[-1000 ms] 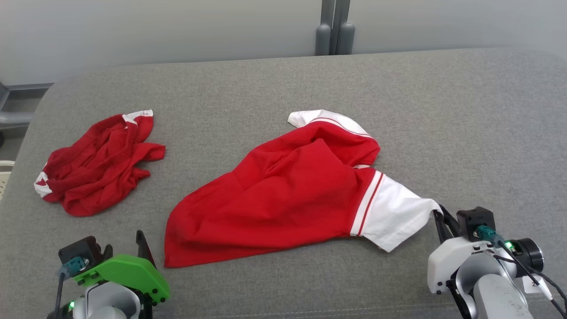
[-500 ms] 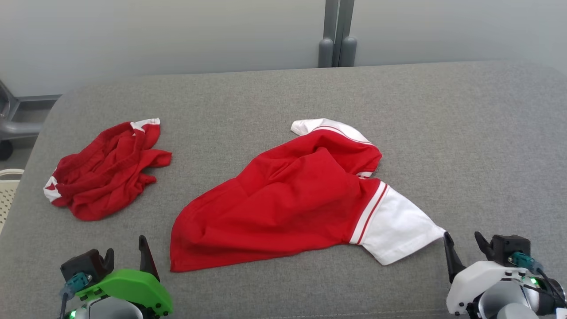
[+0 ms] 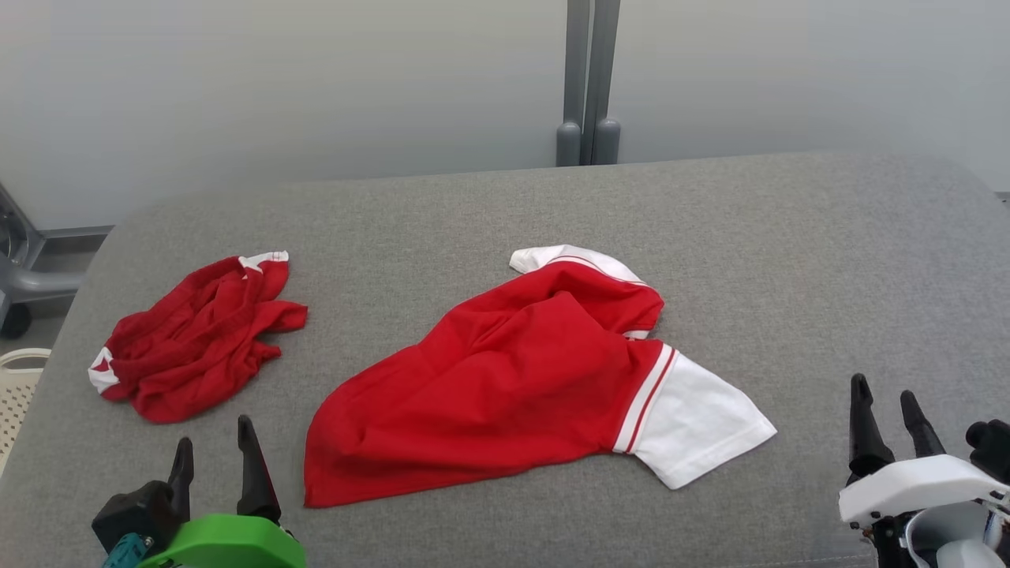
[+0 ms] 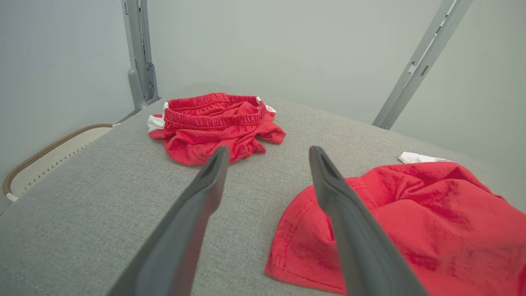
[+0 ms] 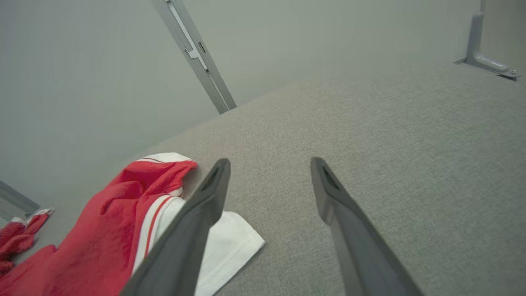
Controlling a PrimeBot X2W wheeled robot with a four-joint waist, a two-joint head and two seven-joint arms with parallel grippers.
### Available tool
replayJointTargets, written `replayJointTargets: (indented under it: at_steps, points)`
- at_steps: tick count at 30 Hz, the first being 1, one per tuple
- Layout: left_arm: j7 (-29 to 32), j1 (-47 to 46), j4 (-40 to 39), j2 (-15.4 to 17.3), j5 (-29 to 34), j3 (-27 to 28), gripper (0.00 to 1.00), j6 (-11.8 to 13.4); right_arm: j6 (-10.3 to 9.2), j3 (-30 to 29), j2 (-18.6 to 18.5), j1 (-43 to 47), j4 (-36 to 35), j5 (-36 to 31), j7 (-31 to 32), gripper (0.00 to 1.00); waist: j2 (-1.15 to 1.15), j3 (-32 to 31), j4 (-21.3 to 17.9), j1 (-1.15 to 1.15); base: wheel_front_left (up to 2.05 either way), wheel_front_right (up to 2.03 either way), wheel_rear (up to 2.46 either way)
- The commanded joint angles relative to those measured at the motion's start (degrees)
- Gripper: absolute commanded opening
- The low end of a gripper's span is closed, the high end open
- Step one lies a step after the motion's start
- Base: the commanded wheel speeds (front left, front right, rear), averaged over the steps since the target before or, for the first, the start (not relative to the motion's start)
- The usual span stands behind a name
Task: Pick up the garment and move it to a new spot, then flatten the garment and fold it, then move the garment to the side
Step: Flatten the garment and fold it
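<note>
Shirt (image 3: 505, 379) lies between left gripper (image 3: 213, 438) and right gripper (image 3: 883, 393), both gaping empty; basket (image 3: 22, 356) interior hidden.

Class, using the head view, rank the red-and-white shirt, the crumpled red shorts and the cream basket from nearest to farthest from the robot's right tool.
1. red-and-white shirt, middle, its white sleeve toward the right tool.
2. crumpled red shorts, far left.
3. cream basket, off the left edge.
</note>
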Motion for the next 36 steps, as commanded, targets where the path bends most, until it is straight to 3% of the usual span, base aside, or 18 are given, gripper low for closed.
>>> replayJointTargets:
  at_steps: [1,6,12,17,23,36]
  points:
    - [-0.5,1.1,-0.6,-0.5,1.1,0.8,1.00,-0.6,0.02,0.8,-0.2,-0.7,-0.6,2.3,-1.2,1.00,0.00,-0.7,-0.3,0.00,0.00,0.00,0.00]
    - [-0.6,2.6,-2.9,-2.7,5.3,3.9,1.00,-4.2,0.02,3.9,-0.2,-0.4,-1.5,6.7,-5.2,1.00,0.00,-1.9,-0.3,0.00,0.00,0.00,0.00]
    - [-0.7,5.1,-3.4,-3.6,9.1,5.3,1.00,-10.8,0.01,7.9,-0.2,1.3,-3.8,3.5,-6.8,1.00,0.00,-2.9,-0.3,0.00,0.00,0.00,0.00]
    - [-0.7,7.1,-2.8,-3.1,11.4,6.5,1.00,-14.2,0.01,11.7,-0.2,3.1,-6.2,-3.0,-4.3,1.00,0.00,-3.4,0.1,0.00,0.00,0.00,0.00]
    - [-0.6,9.1,-2.0,-2.8,13.9,8.3,1.00,-14.9,0.01,15.3,-0.8,4.9,-9.6,-10.0,0.8,1.00,0.00,-3.7,1.1,0.00,0.00,0.00,0.00]
    - [3.5,10.3,0.0,-1.0,15.0,6.9,1.00,-13.7,0.01,15.0,-0.5,8.6,-11.4,-14.5,6.2,1.00,0.00,-3.8,2.3,0.00,0.00,0.00,0.00]
